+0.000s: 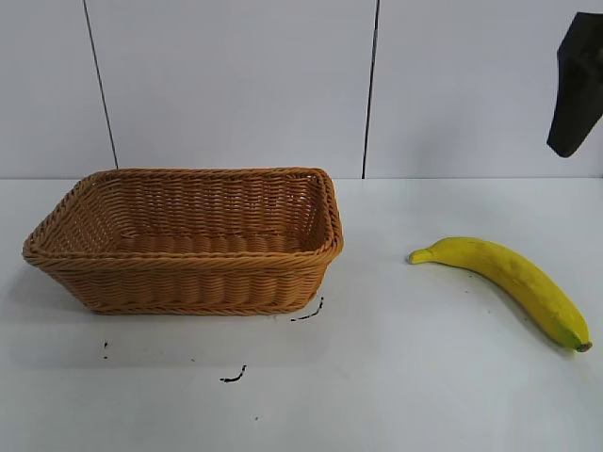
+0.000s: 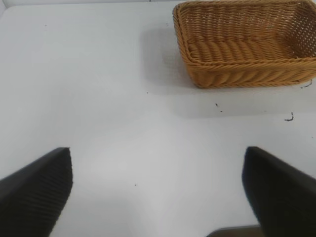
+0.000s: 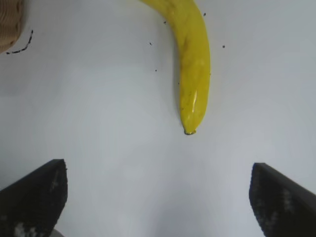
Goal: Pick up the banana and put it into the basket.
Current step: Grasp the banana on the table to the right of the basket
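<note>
The yellow banana (image 1: 509,280) lies on the white table at the right, its stem end pointing toward the basket; it also shows in the right wrist view (image 3: 194,64). The tan woven basket (image 1: 188,273) stands at the left and holds nothing; it also shows in the left wrist view (image 2: 247,74). My right gripper (image 3: 158,190) is open and empty, raised above the table short of the banana's tip; one dark finger (image 1: 575,89) shows at the upper right of the exterior view. My left gripper (image 2: 158,185) is open and empty over bare table, away from the basket.
Small black marks (image 1: 234,377) dot the table in front of the basket, with another (image 1: 309,314) at its front right corner. A white panelled wall (image 1: 236,85) stands behind the table.
</note>
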`<control>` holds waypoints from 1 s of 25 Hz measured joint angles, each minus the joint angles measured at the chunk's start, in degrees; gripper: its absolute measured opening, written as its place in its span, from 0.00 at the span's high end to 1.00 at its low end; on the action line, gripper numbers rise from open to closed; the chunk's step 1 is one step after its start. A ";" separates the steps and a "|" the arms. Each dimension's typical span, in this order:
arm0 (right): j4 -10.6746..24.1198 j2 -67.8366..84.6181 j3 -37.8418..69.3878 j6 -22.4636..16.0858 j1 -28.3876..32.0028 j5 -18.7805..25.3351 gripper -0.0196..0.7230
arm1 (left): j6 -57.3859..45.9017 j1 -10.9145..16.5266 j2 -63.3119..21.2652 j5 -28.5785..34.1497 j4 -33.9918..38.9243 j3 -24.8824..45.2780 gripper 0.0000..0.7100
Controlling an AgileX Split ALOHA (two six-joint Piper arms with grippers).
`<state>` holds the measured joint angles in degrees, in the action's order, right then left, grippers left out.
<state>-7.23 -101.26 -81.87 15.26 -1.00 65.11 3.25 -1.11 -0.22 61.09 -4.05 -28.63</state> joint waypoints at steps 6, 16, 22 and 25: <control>0.04 -3.87 -0.06 6.90 0.00 -5.23 0.04 | 0.00 0.00 0.00 0.00 0.00 0.00 0.02; 0.63 -8.48 -0.06 9.16 0.00 -11.46 0.04 | 0.00 0.00 0.00 0.00 0.00 0.00 0.02; -1.25 -13.72 -0.06 8.27 0.00 -12.67 0.04 | 0.00 0.00 0.00 0.02 0.00 0.00 0.02; -1.30 -16.30 -0.06 8.04 0.00 -12.79 0.04 | 0.00 0.00 0.00 0.02 0.00 0.00 0.02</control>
<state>-8.53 -117.56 -81.94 23.30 -1.00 52.32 3.25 -1.11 -0.22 61.11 -4.05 -28.63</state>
